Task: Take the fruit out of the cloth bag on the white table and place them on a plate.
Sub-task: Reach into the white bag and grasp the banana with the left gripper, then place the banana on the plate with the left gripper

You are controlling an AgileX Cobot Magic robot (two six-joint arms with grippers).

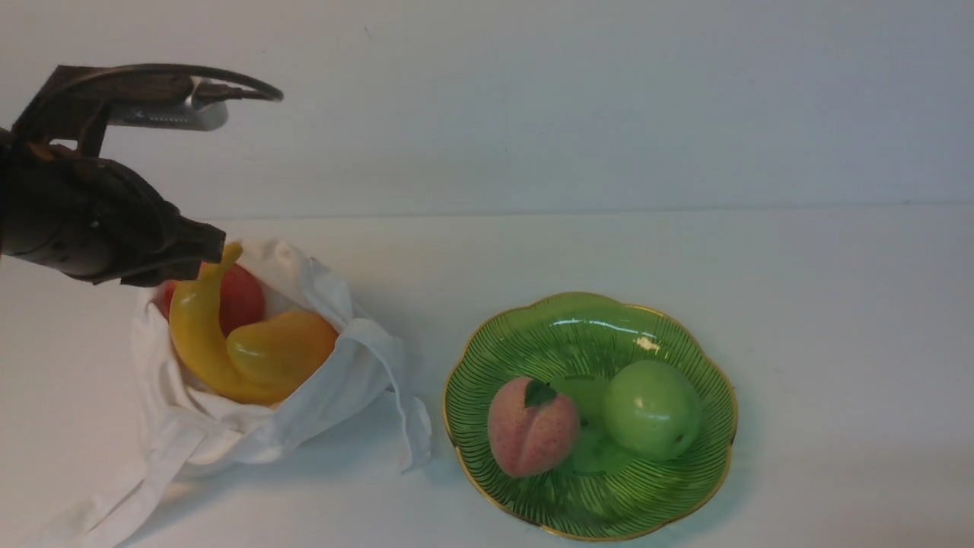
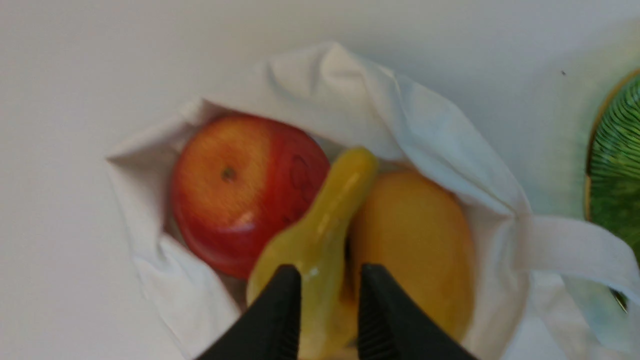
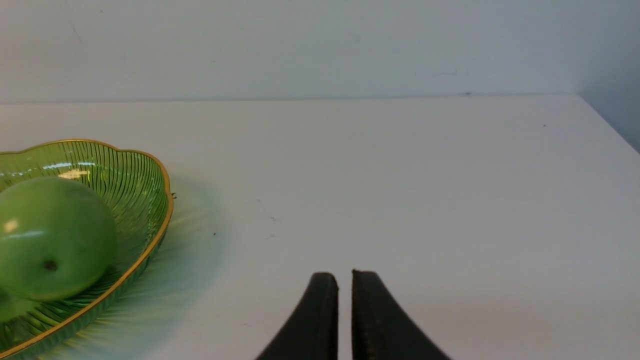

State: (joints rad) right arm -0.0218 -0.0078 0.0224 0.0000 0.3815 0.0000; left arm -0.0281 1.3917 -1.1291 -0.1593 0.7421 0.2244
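Note:
The white cloth bag (image 1: 228, 434) lies open at the left of the white table (image 1: 837, 304). In it are a yellow banana (image 1: 194, 335), a red apple (image 1: 242, 297) and an orange-yellow mango (image 1: 281, 350). My left gripper (image 1: 205, 255) is over the bag's far side. In the left wrist view its jaws (image 2: 330, 272) are partly open at the banana (image 2: 325, 220), between the apple (image 2: 240, 190) and the mango (image 2: 415, 240). The green plate (image 1: 685, 335) stands to the right of the bag. My right gripper (image 3: 345, 277) is shut and empty over bare table, right of the plate (image 3: 135, 180).
A pink peach (image 1: 533, 430) and a round green fruit (image 1: 652, 409) lie on the plate. The bag's strap handles (image 1: 411, 426) trail toward the plate and the front edge. A wall stands behind the table. The table's right edge (image 3: 610, 125) shows in the right wrist view.

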